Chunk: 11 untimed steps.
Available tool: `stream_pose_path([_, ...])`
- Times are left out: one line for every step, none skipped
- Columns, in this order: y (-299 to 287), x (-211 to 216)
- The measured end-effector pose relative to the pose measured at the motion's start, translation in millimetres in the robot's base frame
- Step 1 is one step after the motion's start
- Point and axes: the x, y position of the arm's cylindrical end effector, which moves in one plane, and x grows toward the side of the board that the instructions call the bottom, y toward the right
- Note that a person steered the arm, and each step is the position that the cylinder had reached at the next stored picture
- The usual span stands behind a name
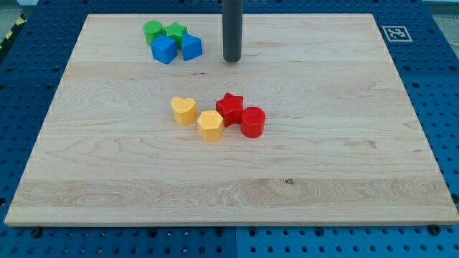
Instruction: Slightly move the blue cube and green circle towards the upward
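A blue cube (164,49) sits near the view's top left on the wooden board (323,158). A green round block (153,31) touches it just above and to its left. A green star (176,31) and a second blue block (191,46) crowd against them on the right. My tip (232,59) rests on the board to the right of this cluster, a short gap from the second blue block and level with the blue cube.
A yellow heart (184,110), a yellow hexagon-like block (210,125), a red star (230,107) and a red cylinder (252,122) sit grouped at the board's middle. A fiducial tag (394,32) marks the top right corner. Blue perforated table surrounds the board.
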Motion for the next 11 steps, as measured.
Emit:
stream_pose_path([0, 1])
stream_pose_path([-3, 12])
stream_pose_path([-28, 14])
stream_pose_path([-60, 29])
stream_pose_path([-108, 32])
stream_pose_path([-144, 4])
stream_pose_path([-150, -17])
stream_pose_path([-144, -4])
stream_pose_path([-159, 9])
stream_pose_path([-189, -25])
stream_pose_path([-193, -79])
